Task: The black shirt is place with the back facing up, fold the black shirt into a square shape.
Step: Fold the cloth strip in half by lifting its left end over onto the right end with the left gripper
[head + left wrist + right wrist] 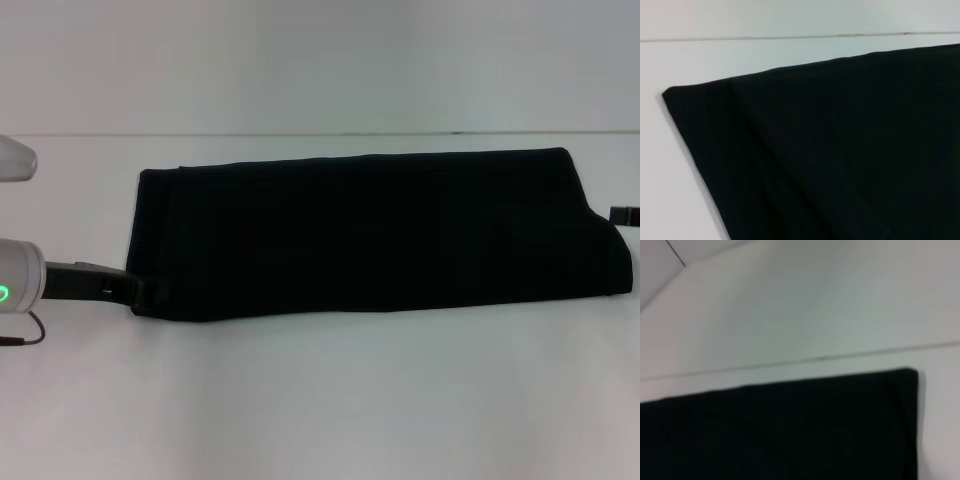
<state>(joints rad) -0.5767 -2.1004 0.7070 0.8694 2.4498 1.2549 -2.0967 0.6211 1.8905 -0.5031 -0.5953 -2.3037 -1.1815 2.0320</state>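
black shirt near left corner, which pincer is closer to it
Left. The left pincer sits right at that corner of the black shirt. The right pincer is only just in view at the shirt's opposite end.

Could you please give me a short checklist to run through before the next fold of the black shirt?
1. Shirt shape: the black shirt lies as a long band across the white table, not yet a square: not ok.
2. Left pincer placed at the shirt's near left corner: ok.
3. Left pincer's hold on the cloth: cannot tell.
4. Right pincer at the shirt's right edge, only its tip in the head view: hold cannot tell.
5. Cloth lying flat, without large bunches: ok.
6. Lettering out of sight on the upper face: ok.
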